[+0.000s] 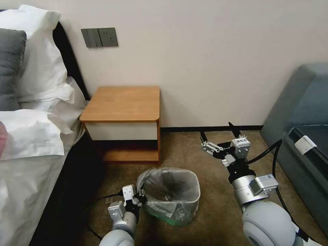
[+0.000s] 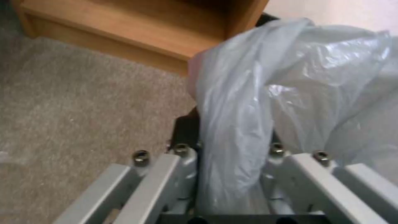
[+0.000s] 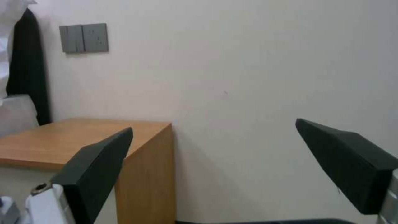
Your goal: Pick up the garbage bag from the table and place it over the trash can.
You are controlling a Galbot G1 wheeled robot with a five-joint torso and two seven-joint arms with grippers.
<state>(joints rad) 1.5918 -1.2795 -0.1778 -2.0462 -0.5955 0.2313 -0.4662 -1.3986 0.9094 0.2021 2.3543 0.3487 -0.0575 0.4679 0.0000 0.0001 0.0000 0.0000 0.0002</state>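
Below the table (image 1: 123, 104), the garbage bag (image 1: 160, 201) lines the upright trash can (image 1: 191, 201), left claw (image 1: 140, 200) pinching its rim, right claw (image 1: 218, 131) spread.

Garbage bag (image 1: 171, 191) in trash can (image 1: 191, 201), before table (image 1: 123, 102).

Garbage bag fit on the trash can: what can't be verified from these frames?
- Left rim of the trash can, head view: left gripper and bunched garbage bag cover it.
- Fingertips, left wrist view: plastic wraps them, so the grip is unclear.
- Bin bottom: shadowed under the bag.
- Right gripper: open, beside the table.
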